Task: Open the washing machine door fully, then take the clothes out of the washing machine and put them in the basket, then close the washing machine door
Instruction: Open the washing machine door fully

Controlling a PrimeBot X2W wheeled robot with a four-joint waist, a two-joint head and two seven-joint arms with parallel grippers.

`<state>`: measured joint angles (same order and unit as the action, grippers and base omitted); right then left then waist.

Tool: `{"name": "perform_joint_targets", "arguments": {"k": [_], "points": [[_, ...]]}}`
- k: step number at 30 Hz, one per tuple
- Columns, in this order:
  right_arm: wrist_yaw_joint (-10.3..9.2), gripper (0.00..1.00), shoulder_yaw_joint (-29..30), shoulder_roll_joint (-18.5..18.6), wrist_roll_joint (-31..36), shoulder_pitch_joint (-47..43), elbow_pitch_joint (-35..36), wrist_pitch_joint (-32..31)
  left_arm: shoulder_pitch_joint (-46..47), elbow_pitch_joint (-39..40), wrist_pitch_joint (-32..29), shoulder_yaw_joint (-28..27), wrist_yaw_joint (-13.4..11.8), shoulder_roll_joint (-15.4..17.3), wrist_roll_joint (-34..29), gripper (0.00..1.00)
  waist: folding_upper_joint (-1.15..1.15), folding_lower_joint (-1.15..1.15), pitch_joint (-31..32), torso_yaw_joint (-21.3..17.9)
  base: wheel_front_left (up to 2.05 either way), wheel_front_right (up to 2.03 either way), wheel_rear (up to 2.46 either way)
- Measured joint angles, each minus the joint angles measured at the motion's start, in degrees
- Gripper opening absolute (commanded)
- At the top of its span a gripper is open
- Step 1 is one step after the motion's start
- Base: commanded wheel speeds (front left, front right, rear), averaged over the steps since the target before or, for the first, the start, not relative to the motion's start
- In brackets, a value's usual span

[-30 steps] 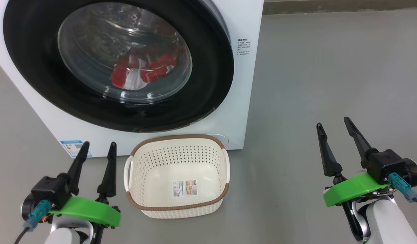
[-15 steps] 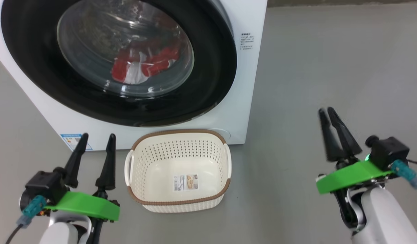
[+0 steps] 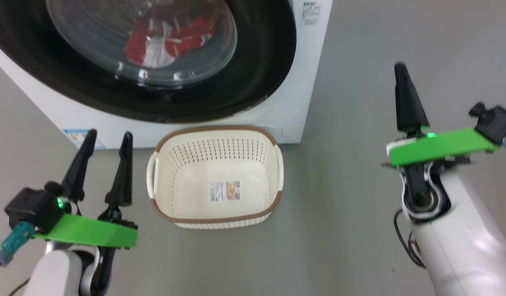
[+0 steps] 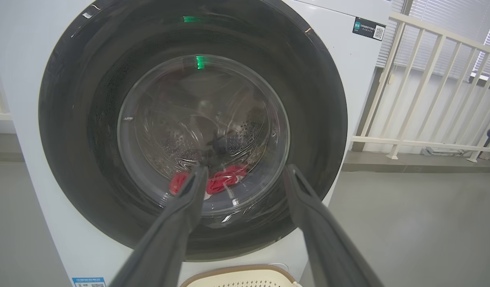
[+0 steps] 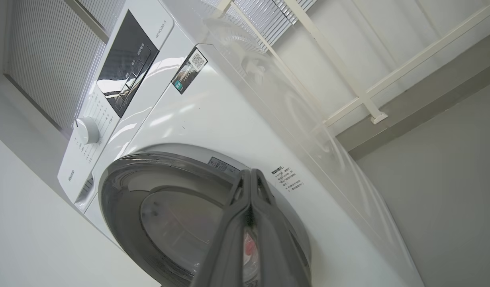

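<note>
The right end effector (image 3: 400, 72) has been closed from its spread stance of a second ago and raised. Its fingers are now pressed together on nothing and held off the right side of the washing machine (image 3: 312, 82). The left end effector (image 3: 109, 135) is kept apart and empty, low, just left of the basket (image 3: 215, 128). The washing machine door (image 3: 261, 61) is seen shut, with the red and white clothes (image 3: 170, 35) visible behind its glass. The basket stands empty on the floor before the machine. The head view has been tilted downward. An approach to the door's right edge is judged to be beginning, and no step of the task is yet done.
</note>
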<state>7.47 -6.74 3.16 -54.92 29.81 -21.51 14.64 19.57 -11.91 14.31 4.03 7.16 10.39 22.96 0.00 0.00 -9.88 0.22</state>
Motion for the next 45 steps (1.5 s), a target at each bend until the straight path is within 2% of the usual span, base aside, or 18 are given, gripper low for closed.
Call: {"name": "perform_joint_targets", "arguments": {"k": [8, 20, 33, 45], "points": [[-0.01, 0.0, -5.4, 0.3, -15.6, 10.2, -4.8, -0.6, 2.1, 3.7, 0.0, 1.8, 0.0, 1.6, 3.0, 1.0, 0.0, 0.0, -5.6, 1.1, 0.0, 0.0, 0.0], [-0.01, 0.0, -5.4, 4.1, -30.2, 21.4, -7.2, -13.4, 4.1, 7.0, 0.0, 1.9, 0.0, 3.0, 4.5, 1.0, 0.0, 0.0, -12.7, 4.0, 0.0, 0.0, 0.0], [-0.01, 0.0, -5.9, 8.3, -35.1, 30.6, -12.3, -25.8, 5.6, 9.0, 0.0, 2.2, 0.0, 3.0, 5.1, 1.0, 0.0, 0.0, -17.6, 7.4, 0.0, 0.0, 0.0], [-0.01, 0.0, -7.0, 10.3, -34.7, 37.5, -13.7, -28.9, 6.7, 10.8, 0.4, 3.0, 0.0, 3.4, 5.3, 1.0, 0.0, 0.0, -22.7, 9.6, 0.0, 0.0, 0.0]]}}
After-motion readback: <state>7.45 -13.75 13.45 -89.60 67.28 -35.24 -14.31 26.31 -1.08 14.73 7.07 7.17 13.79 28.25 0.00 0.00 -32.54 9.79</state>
